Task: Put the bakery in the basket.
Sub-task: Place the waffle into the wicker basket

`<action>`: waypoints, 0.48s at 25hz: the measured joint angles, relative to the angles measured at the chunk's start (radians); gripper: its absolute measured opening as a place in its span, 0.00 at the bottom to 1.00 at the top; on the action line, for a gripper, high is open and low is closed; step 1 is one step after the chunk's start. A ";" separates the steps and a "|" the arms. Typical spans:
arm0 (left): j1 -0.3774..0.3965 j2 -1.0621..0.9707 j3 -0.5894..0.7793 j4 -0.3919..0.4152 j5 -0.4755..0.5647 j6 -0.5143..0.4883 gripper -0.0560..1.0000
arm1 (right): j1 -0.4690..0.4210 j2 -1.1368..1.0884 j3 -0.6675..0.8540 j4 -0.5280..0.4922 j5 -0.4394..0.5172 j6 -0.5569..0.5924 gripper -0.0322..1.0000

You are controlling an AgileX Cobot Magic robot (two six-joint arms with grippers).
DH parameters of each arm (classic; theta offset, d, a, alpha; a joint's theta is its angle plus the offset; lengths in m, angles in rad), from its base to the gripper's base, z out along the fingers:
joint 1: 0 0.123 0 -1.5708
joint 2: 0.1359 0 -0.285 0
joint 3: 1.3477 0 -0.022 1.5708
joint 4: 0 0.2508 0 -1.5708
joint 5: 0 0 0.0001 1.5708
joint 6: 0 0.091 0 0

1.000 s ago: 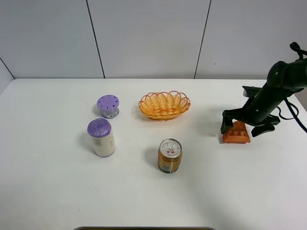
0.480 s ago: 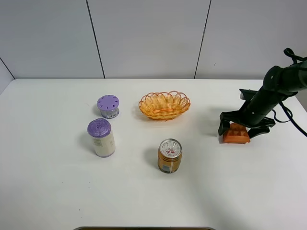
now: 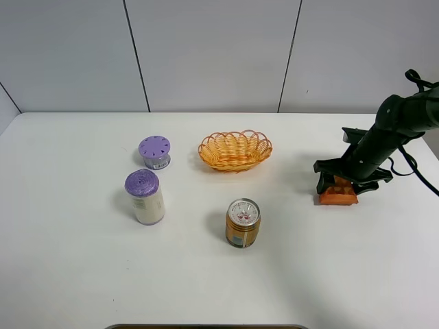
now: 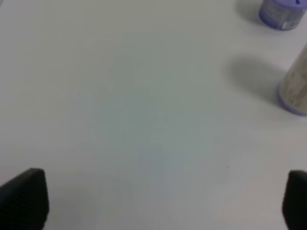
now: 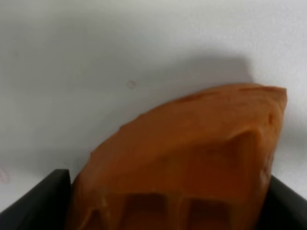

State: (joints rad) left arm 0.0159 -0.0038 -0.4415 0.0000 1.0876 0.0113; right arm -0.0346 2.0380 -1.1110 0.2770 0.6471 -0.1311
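Note:
The bakery, an orange-brown waffle wedge (image 3: 338,195), lies on the white table at the right. My right gripper (image 3: 345,185) is down over it with a finger on each side. In the right wrist view the waffle (image 5: 192,158) fills the gap and touches both black fingers (image 5: 45,201), so the gripper is shut on it. The waffle still rests on the table. The woven orange-yellow basket (image 3: 235,150) stands at the back middle, well left of the waffle. My left gripper (image 4: 160,203) is open and empty over bare table; it does not show in the exterior high view.
An orange-labelled drink can (image 3: 243,222) stands in front of the basket. A white bottle with a purple lid (image 3: 145,197) and a small purple tub (image 3: 155,151) stand at the left; both show in the left wrist view (image 4: 293,86), (image 4: 283,9).
My right gripper has come lower over the waffle and its fingers have closed in on the waffle's sides. The other things have not moved.

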 joint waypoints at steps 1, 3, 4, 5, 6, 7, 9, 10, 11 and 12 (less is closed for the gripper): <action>0.000 0.000 0.000 0.000 0.000 0.000 0.99 | 0.000 0.000 0.000 0.000 0.000 0.001 0.70; 0.000 0.000 0.000 0.000 0.000 0.000 0.99 | 0.000 0.000 0.000 0.001 0.001 0.001 0.70; 0.000 0.000 0.000 0.000 0.000 0.000 0.99 | 0.000 0.000 0.000 0.001 0.001 0.001 0.70; 0.000 0.000 0.000 0.000 0.000 0.000 0.99 | 0.000 0.000 0.000 0.002 0.002 0.001 0.70; 0.000 0.000 0.000 0.000 0.000 0.000 0.99 | 0.000 0.000 0.000 0.003 0.002 0.001 0.70; 0.000 0.000 0.000 0.000 0.000 0.000 0.99 | 0.000 0.000 0.000 0.008 0.002 0.002 0.70; 0.000 0.000 0.000 0.000 0.000 0.000 0.99 | 0.000 0.000 0.000 0.011 0.005 0.002 0.70; 0.000 0.000 0.000 0.000 0.000 0.000 0.99 | 0.000 0.000 0.000 0.011 0.006 0.002 0.70; 0.000 0.000 0.000 0.000 0.000 0.000 0.99 | 0.000 0.000 0.000 0.014 0.009 0.002 0.70; 0.000 0.000 0.000 0.000 0.000 0.000 0.99 | 0.000 0.000 0.000 0.015 0.012 0.002 0.70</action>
State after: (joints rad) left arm 0.0159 -0.0038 -0.4415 0.0000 1.0876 0.0113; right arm -0.0346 2.0380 -1.1110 0.2923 0.6593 -0.1292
